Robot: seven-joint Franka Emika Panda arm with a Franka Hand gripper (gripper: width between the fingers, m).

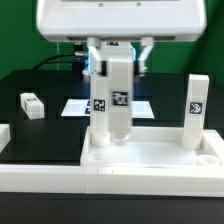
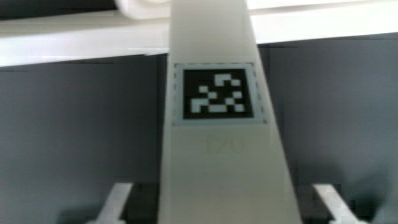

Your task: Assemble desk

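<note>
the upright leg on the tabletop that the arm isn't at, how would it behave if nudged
That leg is tall and narrow on a small foot, so unless it is seated in the tabletop it would probably tip rather than slide. It looks like rigid plastic: likely stiff and light.

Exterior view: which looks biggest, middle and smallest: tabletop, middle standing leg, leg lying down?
1. tabletop
2. middle standing leg
3. lying leg, but it sits farther back, so its real size is unsure.
</note>
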